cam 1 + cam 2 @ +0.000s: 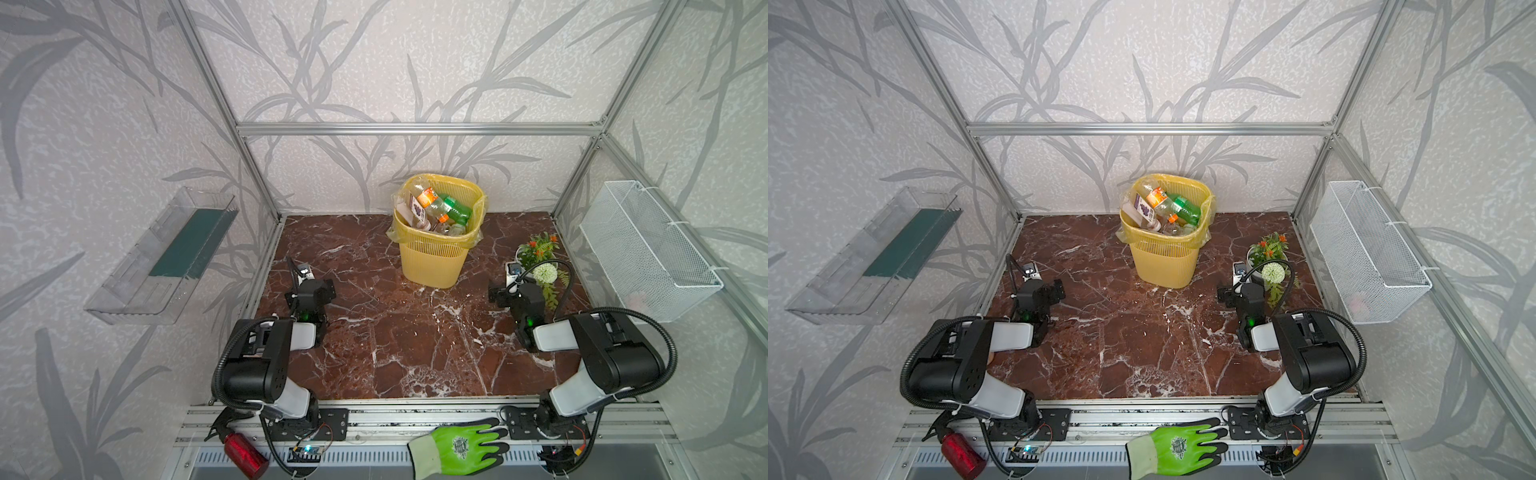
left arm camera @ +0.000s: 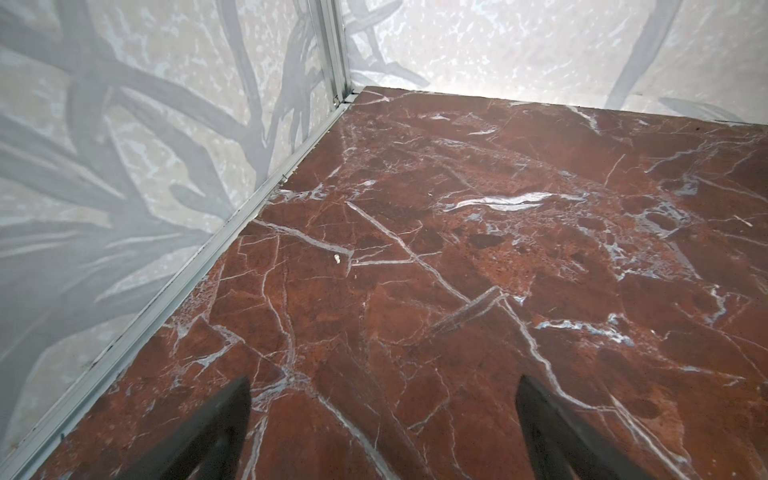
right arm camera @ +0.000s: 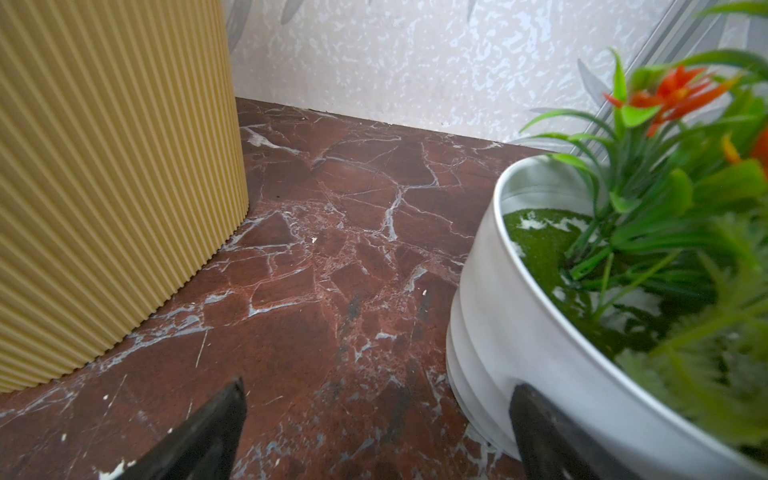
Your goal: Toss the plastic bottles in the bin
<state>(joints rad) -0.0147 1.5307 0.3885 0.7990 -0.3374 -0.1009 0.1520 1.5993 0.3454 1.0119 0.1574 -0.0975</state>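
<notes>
- The bottles (image 1: 436,208) lie heaped inside the bin (image 1: 432,262), which stands on the tabletop (image 1: 395,332) near the middle of its far edge. They fill it up to the rim.
- Their long axes run mixed. A green bottle (image 1: 457,210) lies slanted across the mouth, and an orange-labelled one is tilted beside it.
- The left tool (image 2: 384,386) is spread wide and holds nothing. It hangs low near the left edge and faces the far left corner.
- The right tool (image 3: 376,386) is equally wide and empty. It hangs low near the right edge, between the bin and a plant pot (image 3: 490,316).
- The bin lies ahead of both tools and towards the middle. The right tool is the nearer, and the bin's wall (image 3: 104,187) is close beside it.
- The bin's mouth sits higher than either tool, so any further drop would probably call for a lift first.
- Both top views show no bottle on the tabletop, so I judge the task done or nearly so. A bottle hidden under an arm cannot be ruled out.
- Only the top views look into the bin and show its contents.
- The right wrist view shows just the ribbed lower wall, the pot and the bare strip between them.
- The left wrist view shows no bin at all, only veined tabletop and the corner post.
</notes>
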